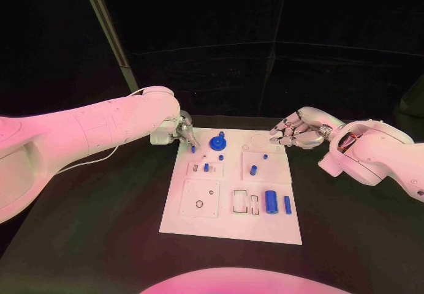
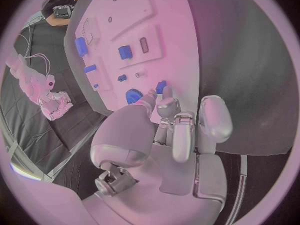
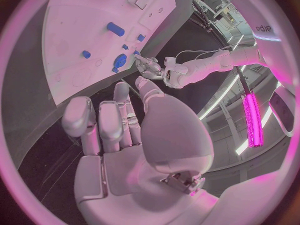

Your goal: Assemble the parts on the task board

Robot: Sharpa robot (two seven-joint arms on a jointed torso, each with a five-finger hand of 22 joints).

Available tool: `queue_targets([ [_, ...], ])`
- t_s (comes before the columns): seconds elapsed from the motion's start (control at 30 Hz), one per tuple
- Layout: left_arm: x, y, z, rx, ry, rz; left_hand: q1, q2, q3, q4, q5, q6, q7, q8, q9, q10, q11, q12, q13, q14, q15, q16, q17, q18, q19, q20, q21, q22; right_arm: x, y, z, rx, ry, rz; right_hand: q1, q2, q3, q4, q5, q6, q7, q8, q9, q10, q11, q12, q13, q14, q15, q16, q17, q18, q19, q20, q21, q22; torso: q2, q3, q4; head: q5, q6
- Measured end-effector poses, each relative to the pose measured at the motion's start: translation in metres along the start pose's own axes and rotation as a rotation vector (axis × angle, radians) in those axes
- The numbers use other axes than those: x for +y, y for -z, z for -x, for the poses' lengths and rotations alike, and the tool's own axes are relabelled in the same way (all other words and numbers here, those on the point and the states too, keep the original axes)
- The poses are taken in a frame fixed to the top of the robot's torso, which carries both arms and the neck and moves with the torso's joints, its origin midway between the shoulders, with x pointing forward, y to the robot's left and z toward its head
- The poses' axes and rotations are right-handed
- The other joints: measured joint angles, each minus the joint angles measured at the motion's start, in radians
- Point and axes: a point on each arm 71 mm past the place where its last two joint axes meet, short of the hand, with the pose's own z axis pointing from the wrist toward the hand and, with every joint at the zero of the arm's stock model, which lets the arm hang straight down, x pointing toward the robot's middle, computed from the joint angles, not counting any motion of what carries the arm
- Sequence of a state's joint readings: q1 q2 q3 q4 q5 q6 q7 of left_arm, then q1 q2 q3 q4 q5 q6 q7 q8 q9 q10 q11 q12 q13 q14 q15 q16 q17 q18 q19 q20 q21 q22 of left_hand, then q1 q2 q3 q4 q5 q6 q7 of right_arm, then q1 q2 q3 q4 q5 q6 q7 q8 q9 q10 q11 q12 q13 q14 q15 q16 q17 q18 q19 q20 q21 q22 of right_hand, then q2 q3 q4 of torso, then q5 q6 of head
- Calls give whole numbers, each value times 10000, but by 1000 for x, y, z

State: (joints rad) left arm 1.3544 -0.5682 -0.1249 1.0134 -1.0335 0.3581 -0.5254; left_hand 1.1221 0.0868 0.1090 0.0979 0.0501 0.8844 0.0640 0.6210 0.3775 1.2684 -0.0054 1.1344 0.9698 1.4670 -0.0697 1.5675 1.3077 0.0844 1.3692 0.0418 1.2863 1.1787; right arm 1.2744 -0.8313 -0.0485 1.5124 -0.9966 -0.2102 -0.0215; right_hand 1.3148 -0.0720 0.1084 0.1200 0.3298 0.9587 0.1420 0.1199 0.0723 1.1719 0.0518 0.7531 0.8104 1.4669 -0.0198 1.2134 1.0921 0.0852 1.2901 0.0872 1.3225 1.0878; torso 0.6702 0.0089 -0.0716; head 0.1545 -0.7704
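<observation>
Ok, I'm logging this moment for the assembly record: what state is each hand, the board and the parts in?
left hand: at the board's far left corner, above a small blue part, holding nothing
right hand: off the board's far right corner, fingers curled, holding nothing
task board: flat on the table
blue gear: on the board's far end
two blue cylinders: lying side by side on the board

Left hand (image 1: 184, 130) is above a small blue part (image 1: 193, 147) on the task board (image 1: 231, 229).
</observation>
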Motion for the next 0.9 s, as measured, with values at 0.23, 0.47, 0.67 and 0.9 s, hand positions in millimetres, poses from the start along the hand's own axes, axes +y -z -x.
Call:
queue_targets([
  [0.23, 0, 0, 0, 21, 34, -5, 245, 84, 315, -273, 0, 0, 0, -65, -57, 0, 0, 0, -20, 0, 0, 0, 0, 0, 0, 0, 0, 18, 0, 0, 0, -1, 0, -1, 0, 0, 0, 0, 0, 0, 0, 0, 0, 0, 0, 0, 0, 0, 0, 0, 1, 0, 0, 0, 0, 1, 0, -3, -2, 0, -25],
  [0.47, 0, 0, 0, 82, 143, -35, 835, 78, 1174, -953, -6, 35, -34, -163, -139, -53, -52, -49, -79, 0, 0, 0, -1, 0, 28, -28, 0, 27, 0, 0, 0, 1, 0, 2, 0, 0, 0, 0, -1, 0, 0, 0, 0, 0, 0, 0, 1, 0, 0, 0, 1, 0, 0, 0, 0, 1, 1, -3, -6, -11, -51],
  [0.67, 0, 0, -1, 185, 322, -119, 923, -126, 2347, -1136, 3, -20, 23, -196, -200, -70, -29, -156, -190, 0, 0, 0, -1, 0, 28, -28, 0, 100, 0, 0, 0, 2, 0, 4, 0, 0, 0, 0, -1, 0, 0, 0, 0, 0, 0, 0, -38, 0, 0, -55, -24, 0, 0, 0, 0, -25, 1, -3, -6, -18, -67],
  [0.9, -2, 3, -5, 260, 608, -378, 310, -635, 3749, -1312, 10, -19, 91, 184, -10, 59, -18, -194, -235, -1, 1, 0, -2, 1, 65, 9, 0, 218, 0, 0, 0, 3, -1, 12, 0, 0, 0, 0, -1, 0, 0, 0, 0, 0, 0, 0, -38, 0, 0, -55, -24, 0, 0, 0, 0, -25, 0, -3, -1, -19, -75],
])
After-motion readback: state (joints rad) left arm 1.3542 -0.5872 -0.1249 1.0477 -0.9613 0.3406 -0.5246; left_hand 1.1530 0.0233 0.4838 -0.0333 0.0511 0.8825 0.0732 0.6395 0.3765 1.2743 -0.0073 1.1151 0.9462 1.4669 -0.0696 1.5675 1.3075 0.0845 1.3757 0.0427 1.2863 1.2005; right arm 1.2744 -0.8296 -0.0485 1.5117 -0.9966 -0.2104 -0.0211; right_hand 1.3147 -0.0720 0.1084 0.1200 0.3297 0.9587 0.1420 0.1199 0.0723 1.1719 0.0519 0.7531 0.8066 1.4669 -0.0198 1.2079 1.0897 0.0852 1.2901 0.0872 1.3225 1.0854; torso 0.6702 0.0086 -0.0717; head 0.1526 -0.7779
